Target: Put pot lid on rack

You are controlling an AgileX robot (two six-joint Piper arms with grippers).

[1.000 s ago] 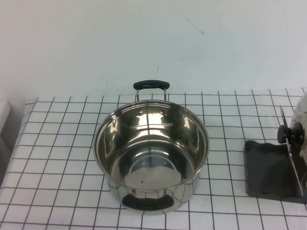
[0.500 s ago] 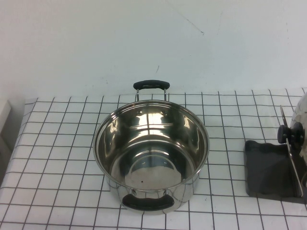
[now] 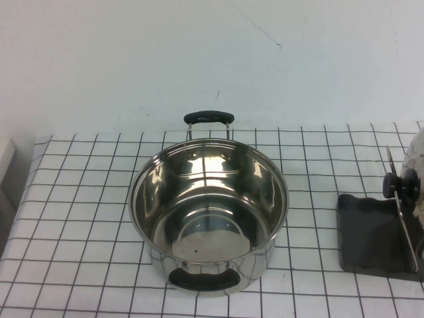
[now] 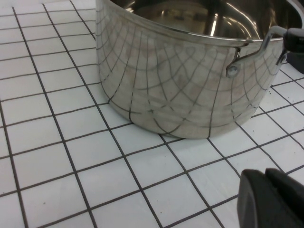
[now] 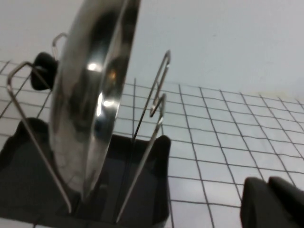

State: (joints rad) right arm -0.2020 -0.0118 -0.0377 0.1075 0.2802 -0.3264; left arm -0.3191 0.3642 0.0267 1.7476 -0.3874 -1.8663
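The pot lid (image 3: 417, 154) stands on edge in the rack (image 3: 405, 228) at the table's right edge, its black knob (image 3: 400, 185) facing the pot. In the right wrist view the lid (image 5: 90, 104) leans between the rack's wires (image 5: 153, 111), over the dark grey tray base (image 5: 154, 190). My right gripper (image 5: 267, 181) is shut and empty, close beside the rack and apart from the lid. My left gripper (image 4: 265, 173) is shut and empty, low over the table near the pot (image 4: 190, 71). Neither gripper shows in the high view.
The deep steel pot (image 3: 209, 212) with two black handles stands open in the middle of the white gridded table (image 3: 73, 218). A pale wall runs behind. The rack's tray (image 3: 371, 232) sits at the table's right side.
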